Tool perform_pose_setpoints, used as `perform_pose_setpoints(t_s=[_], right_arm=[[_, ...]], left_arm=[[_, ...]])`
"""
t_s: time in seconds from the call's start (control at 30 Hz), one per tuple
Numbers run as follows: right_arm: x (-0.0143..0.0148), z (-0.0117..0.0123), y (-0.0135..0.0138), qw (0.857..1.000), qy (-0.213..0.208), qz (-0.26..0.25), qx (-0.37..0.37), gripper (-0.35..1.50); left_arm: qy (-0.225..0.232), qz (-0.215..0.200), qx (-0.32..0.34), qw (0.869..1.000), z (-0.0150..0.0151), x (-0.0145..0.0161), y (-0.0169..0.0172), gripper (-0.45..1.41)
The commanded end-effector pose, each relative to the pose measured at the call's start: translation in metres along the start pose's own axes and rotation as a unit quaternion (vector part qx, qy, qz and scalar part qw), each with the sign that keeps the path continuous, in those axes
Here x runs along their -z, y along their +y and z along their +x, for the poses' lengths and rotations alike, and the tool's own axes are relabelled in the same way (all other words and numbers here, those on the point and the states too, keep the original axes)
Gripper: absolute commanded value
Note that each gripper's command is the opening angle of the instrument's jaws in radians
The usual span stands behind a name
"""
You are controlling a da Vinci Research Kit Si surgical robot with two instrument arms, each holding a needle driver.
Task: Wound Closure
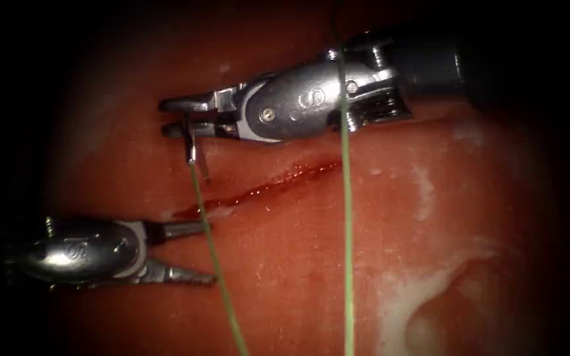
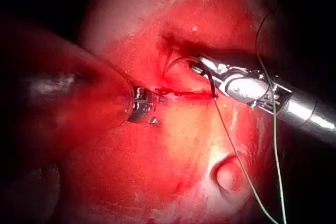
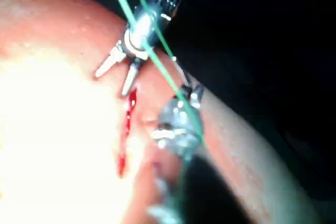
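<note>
The cut (image 1: 258, 190) runs slantwise across the tissue (image 1: 430, 198), with red fluid along it. My right tool (image 1: 174, 117) reaches in from the upper right and is shut on the needle (image 1: 192, 150), which hangs just above the cut's left end. I cannot tell if its tip touches the tissue. Its curve shows as a thin arc, the needle (image 2: 176, 61). Green thread (image 1: 216, 257) trails from it to the lower edge. A second strand (image 1: 346, 211) crosses the right tool's wrist. My left tool (image 1: 210, 253) lies left of the cut's end, open and holding nothing. The thread crosses its gap.
A pale fatty patch with a rounded bump (image 1: 456, 310) lies at the lower right of the tissue. The left tool (image 3: 113, 81) also shows with jaws spread beside the cut (image 3: 126, 124), and the green thread (image 3: 157, 61) passes over it.
</note>
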State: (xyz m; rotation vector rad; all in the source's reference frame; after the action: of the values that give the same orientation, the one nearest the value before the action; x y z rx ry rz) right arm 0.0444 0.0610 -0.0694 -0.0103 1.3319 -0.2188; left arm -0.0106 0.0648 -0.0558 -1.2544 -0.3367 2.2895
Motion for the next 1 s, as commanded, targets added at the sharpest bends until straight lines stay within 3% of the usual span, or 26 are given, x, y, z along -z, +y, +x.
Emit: perform_pose_setpoints(t_s=[0.03, 1.0], right_arm=[[-0.0008, -0.0001, -0.0002, 1.000, -0.001, 0.002, -0.001, -0.35], [-0.0005, -0.0028, -0.0068, 0.997, -0.020, 0.071, -0.035, -0.35]], left_arm=[[0.000, -0.001, 0.002, 1.000, -0.0003, -0.0007, 0.0003, 0.61], [-0.005, 0.000, 0.003, 1.000, -0.0007, -0.0008, 0.0004, 0.61]])
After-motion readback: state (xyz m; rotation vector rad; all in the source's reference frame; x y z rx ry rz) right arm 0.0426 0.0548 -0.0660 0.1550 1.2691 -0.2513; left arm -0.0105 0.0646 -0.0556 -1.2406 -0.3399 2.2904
